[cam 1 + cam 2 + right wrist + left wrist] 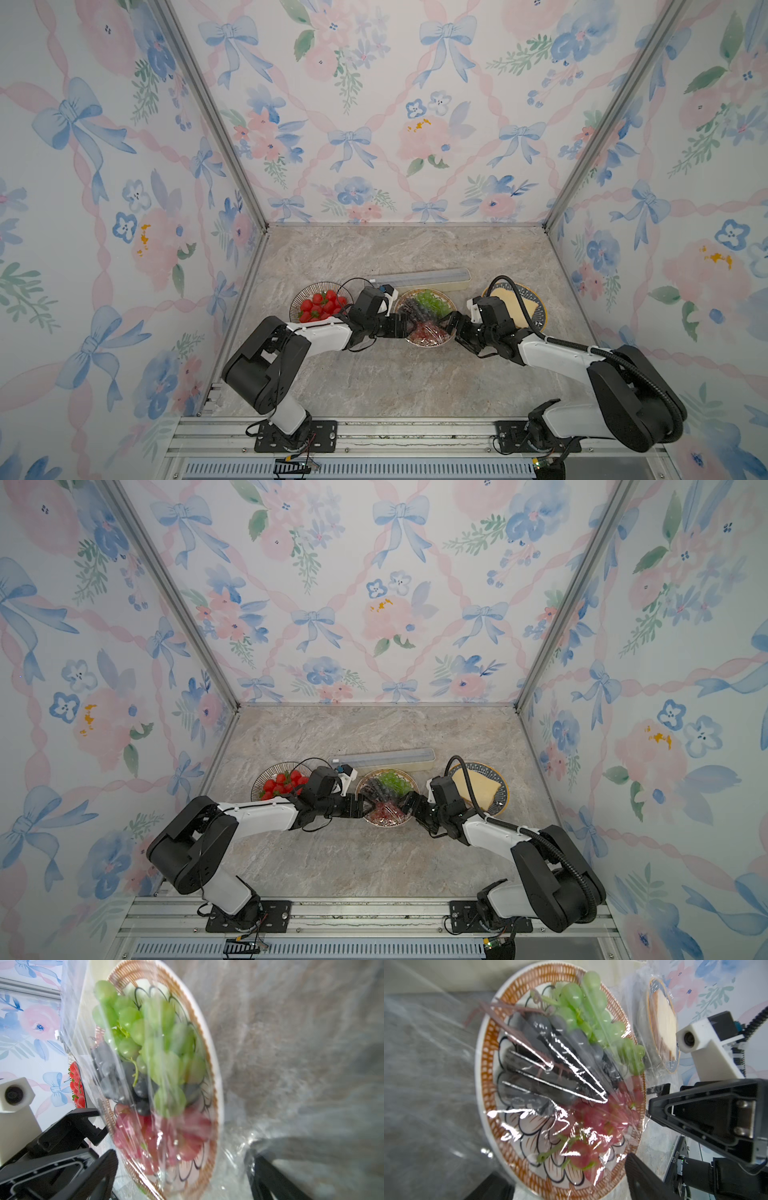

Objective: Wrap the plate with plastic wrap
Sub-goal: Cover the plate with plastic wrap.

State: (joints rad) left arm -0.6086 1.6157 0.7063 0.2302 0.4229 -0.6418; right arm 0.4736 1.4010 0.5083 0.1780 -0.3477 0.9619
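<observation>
A round ceramic plate [485,1059] with an orange-brown lattice rim and black-outlined petals is seen in the middle of the left wrist view. It is loaded with smooth green grapes [571,995], matt blue-black grapes [537,1026] and glossy red grapes [593,1120]. The thin, clear plastic wrap [556,1118] is laid over plate and fruit. It is creased into bright, sharp-edged folds above the dark grapes and carried past the rim toward the left of that frame, where it lies as a hazy sheet over the grey-beige marbled tabletop [425,1126].

In both top views the plate is found just below centre, directly under a long narrow cream box [432,277] with a grey translucent lid. A dark-lined round bowl [296,299] of red strawberries [322,307] is set at its left, and a blue patterned plate [540,322] bearing a pale yellow slab [503,298] at its right.

The left gripper [405,325] is placed at the plate's left edge, the right gripper [451,328] at its right edge. Both pairs of jaws are spread wide, and nothing is clamped in either. Black ribbed fingers [641,1174] are seen low in the left wrist view. In the right wrist view one finger is veiled by the film. Contact between fingertips and film cannot be told.
</observation>
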